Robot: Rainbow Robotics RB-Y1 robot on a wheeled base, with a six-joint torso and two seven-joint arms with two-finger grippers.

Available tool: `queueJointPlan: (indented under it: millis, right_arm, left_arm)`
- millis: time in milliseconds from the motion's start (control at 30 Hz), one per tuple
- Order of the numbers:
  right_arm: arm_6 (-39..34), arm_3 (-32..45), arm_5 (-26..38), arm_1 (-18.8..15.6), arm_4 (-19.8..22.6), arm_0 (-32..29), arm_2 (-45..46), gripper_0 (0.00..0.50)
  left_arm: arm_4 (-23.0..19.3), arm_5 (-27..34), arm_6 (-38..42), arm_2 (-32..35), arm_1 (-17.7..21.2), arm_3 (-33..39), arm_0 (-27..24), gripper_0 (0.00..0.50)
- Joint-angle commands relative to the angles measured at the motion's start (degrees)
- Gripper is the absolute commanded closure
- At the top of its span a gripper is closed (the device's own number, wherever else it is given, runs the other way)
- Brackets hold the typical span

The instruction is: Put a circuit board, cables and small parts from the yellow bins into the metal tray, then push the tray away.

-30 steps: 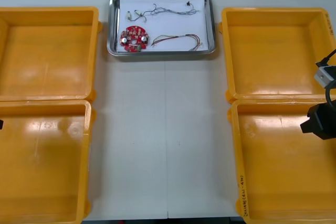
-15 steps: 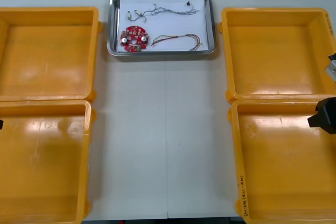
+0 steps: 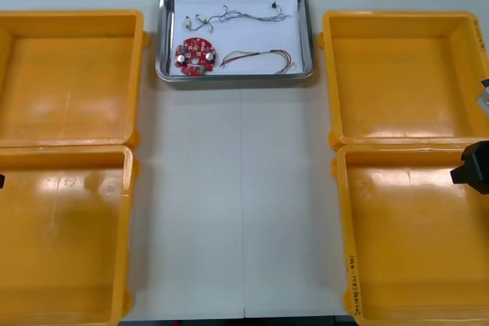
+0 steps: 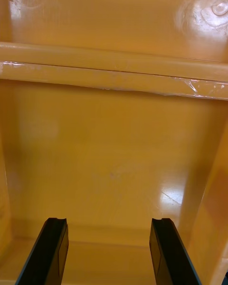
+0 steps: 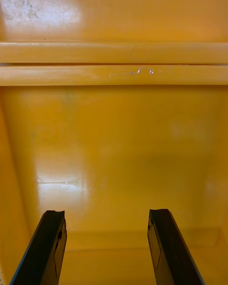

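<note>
Front camera looks steeply down; wrist cameras, close inside the yellow bins [image 3: 412, 250] at 4 and 8 o'clock, face 12.

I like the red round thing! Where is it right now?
In the front view, the round red circuit board lies near-left in the metal tray, at the far edge of the table, left of the red and yellow cable.

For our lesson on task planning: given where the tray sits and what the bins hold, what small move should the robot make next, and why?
Probably just park both arms. The metal tray sits at the far edge of the table, holding the circuit board and cables. The yellow bins look bare, and the left gripper and right gripper hang open over the nearest two.
</note>
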State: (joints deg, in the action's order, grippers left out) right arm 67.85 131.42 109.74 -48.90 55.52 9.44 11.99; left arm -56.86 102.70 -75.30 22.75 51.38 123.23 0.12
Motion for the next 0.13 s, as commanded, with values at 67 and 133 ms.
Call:
queueJointPlan:
  millis: [67, 133]
  right_arm:
    - [-0.7, 1.6, 0.3, 0.2, -0.1, -0.8, 2.0, 0.000]
    - [-0.7, 1.6, 0.3, 0.2, -0.1, -0.8, 2.0, 0.000]
  left_arm:
    - [0.4, -0.6, -1.2, 1.3, -0.5, 1.3, 0.7, 0.000]
    - [0.4, -0.6, -1.2, 1.3, -0.5, 1.3, 0.7, 0.000]
